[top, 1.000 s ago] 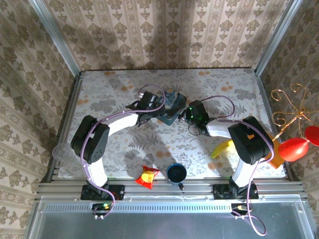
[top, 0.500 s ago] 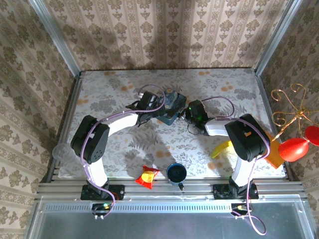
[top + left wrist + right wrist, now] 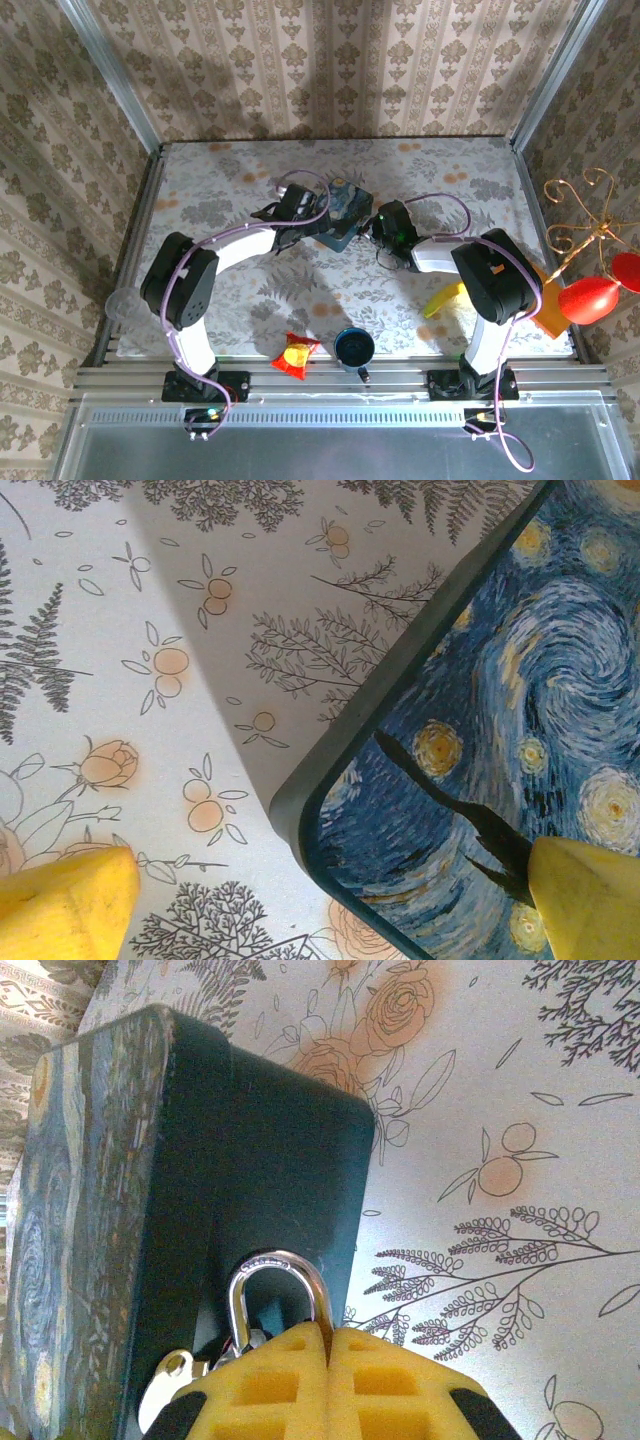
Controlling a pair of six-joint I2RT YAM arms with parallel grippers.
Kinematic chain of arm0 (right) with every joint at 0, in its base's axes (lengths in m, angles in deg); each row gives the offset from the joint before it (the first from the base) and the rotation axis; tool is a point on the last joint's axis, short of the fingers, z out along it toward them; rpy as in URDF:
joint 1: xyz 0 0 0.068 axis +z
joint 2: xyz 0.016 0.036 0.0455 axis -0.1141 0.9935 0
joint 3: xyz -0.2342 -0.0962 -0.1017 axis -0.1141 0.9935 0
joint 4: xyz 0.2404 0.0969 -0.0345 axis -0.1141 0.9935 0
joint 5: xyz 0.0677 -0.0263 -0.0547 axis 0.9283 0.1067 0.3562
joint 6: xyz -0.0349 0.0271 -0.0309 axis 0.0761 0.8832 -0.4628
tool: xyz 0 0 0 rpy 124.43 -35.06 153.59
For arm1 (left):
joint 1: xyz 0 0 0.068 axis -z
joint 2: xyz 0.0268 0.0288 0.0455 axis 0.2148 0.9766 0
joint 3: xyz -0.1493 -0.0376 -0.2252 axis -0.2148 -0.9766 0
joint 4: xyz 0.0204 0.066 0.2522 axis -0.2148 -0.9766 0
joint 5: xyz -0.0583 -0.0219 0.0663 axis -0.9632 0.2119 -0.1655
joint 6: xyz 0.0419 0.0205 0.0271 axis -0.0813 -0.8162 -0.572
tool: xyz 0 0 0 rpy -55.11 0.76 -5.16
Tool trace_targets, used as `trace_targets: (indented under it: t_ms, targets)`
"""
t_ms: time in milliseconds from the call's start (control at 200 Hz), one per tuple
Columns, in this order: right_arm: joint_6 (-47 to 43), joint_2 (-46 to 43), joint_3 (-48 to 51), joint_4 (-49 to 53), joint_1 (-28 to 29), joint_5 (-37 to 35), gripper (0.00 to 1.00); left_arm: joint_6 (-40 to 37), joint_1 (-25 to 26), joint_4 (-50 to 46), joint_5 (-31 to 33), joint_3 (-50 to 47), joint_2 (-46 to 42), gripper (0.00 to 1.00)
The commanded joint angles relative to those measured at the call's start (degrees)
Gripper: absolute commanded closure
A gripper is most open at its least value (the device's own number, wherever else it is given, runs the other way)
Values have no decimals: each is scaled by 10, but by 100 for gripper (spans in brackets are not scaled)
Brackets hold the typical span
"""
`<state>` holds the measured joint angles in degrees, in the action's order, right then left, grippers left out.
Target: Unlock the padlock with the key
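Right arm's nudged closer to the tin [image 3: 345, 235] since a second ago; left gripper [image 3: 325, 215] hangs over it. Left wrist: fingers [image 3: 62, 905] spread wide, tin corner between them, nothing held. Right wrist: right gripper [image 3: 328, 1335] squeezed fully together, padlock [image 3: 278, 1285] shackle poking out at its tips, against the tin's side.
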<state>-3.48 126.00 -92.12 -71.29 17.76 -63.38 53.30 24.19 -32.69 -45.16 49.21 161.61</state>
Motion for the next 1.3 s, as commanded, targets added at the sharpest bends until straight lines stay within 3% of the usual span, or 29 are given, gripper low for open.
trace_targets:
  t_ms: [0, 360, 870, 1296]
  targets:
    - [-6, -32, -3, 4, -4, -26, 100, -24, -14, -103, 18, -34, 6, 0]
    - [-52, -137, 46, 85, -5, -32, 100, -28, -38, -86, 3, -41, -22, 0]
    - [-222, -310, 17, 383, -14, 21, 100, 30, -100, -16, -95, -114, -154, 0]
    - [-309, -270, -41, 451, -71, 175, 100, 67, -144, 34, -122, -201, -260, 0]
